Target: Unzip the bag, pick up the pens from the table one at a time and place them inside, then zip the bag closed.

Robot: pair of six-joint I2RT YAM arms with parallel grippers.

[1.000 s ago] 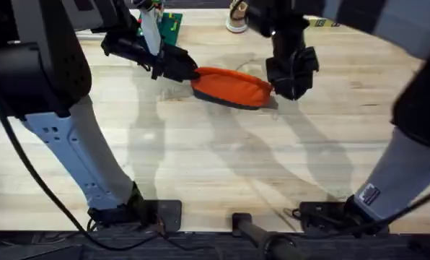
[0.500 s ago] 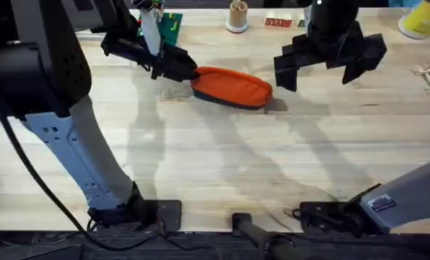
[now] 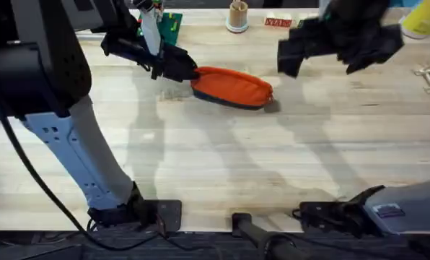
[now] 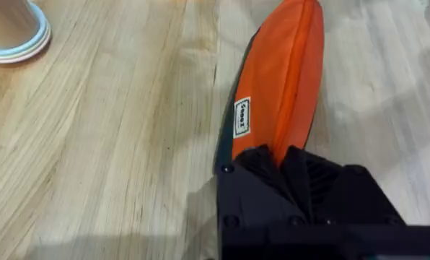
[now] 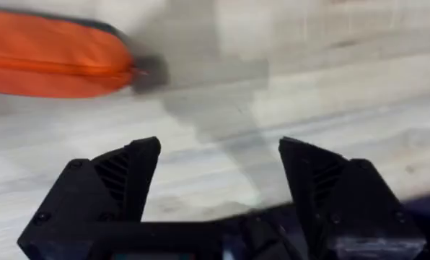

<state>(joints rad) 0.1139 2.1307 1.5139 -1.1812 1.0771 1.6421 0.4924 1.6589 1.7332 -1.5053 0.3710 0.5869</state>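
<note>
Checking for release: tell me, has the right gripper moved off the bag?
Yes. The right gripper has lifted away from the bag, toward the table's far right.

Setting: robotics lab bench. Evidence: large pale plank-grain table (image 3: 222, 159); arm bases clamped at its near edge, cables trailing there. Green toy-brick baseplate (image 3: 170, 24) just behind left gripper (image 3: 188, 72). Far edge beyond right gripper (image 3: 338, 54): small cup (image 3: 237, 16), red letter blocks, yellow object (image 3: 422, 18). Stacked cups (image 4: 9, 32) on table well off from left gripper.
</note>
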